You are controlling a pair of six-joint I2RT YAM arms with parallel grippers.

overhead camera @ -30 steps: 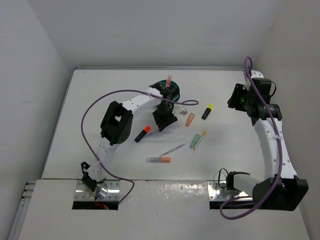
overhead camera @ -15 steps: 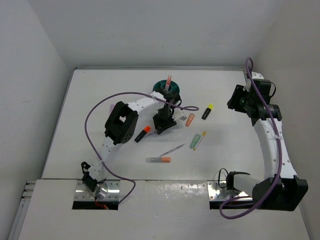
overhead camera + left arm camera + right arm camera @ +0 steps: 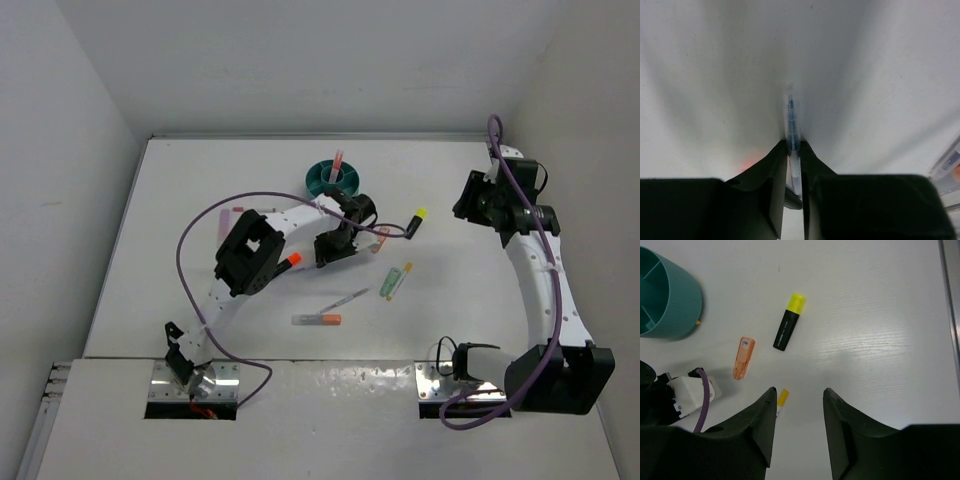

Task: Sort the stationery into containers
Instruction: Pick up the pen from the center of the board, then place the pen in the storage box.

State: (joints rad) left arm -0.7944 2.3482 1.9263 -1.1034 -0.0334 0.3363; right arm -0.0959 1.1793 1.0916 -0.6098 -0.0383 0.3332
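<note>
The teal cup [image 3: 334, 178] stands at the back middle with a pink pen [image 3: 338, 160] upright in it. My left gripper [image 3: 335, 247] is in front of the cup, low over the table. In the left wrist view it [image 3: 794, 145] is shut on a thin clear pen with a blue core [image 3: 791, 112] that points away from the fingers. My right gripper [image 3: 799, 390] is open and empty, high at the right [image 3: 478, 200]. Below it lie a black-yellow marker [image 3: 788, 322], an orange marker [image 3: 743, 357] and a yellow-tipped pen [image 3: 782, 397]. The cup also shows there [image 3: 665, 295].
A green marker [image 3: 389, 283], a grey pen [image 3: 346, 299] and a grey-orange pen [image 3: 317, 319] lie in front of the left gripper. A black-orange marker [image 3: 291, 261] is half hidden by the left arm. A pink item [image 3: 230, 212] lies at the left. Walls close three sides.
The left wrist has swung right, away from the cup, so the cup now shows whole. Its fingers stay at about the same spot. The right arm has barely moved.
</note>
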